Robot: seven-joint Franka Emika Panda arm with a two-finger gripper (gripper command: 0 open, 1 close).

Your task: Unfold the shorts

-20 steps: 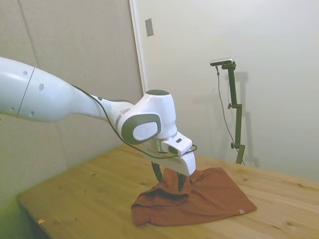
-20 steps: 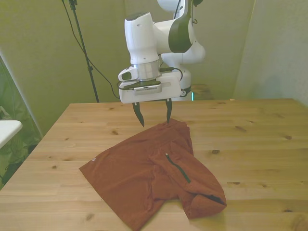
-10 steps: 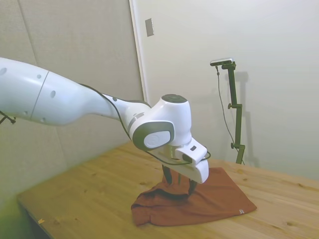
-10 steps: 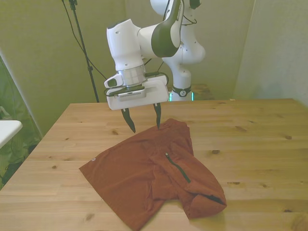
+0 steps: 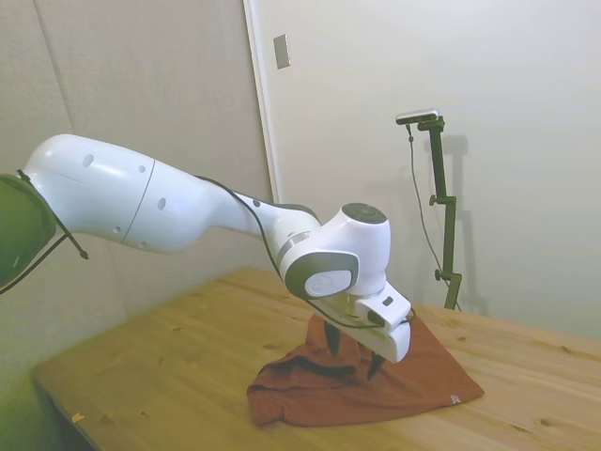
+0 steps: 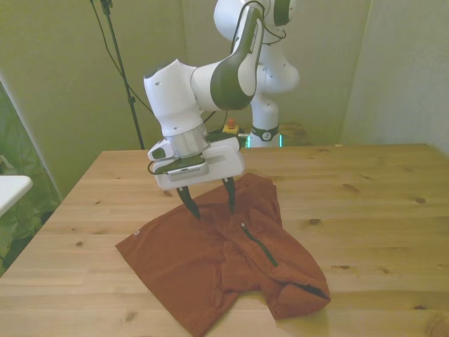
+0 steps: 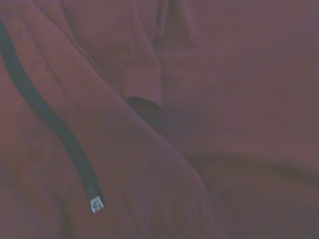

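The rust-red shorts (image 6: 210,260) lie folded on the wooden table (image 6: 365,210), one layer doubled over toward the front view's right, with a dark zipper line (image 6: 258,244) across it. My gripper (image 6: 211,208) is open, its two dark fingertips (image 6: 192,208) down at the upper part of the shorts, on or just above the cloth. From the side, the gripper (image 5: 353,355) hangs low over the raised middle of the shorts (image 5: 413,381). The wrist view is filled with shorts fabric (image 7: 224,99), folds and the zipper (image 7: 55,134) with its small metal pull.
A small light tag (image 5: 454,398) sits at the hem nearest the table's right end in the side view. Bare wood surrounds the shorts (image 6: 91,203). A white object (image 6: 10,188) pokes in at the front view's left edge, off the table.
The gripper has come down and moved toward the front view's left and the camera, from above the shorts' far edge to their surface. It stays open. The shorts have not moved.
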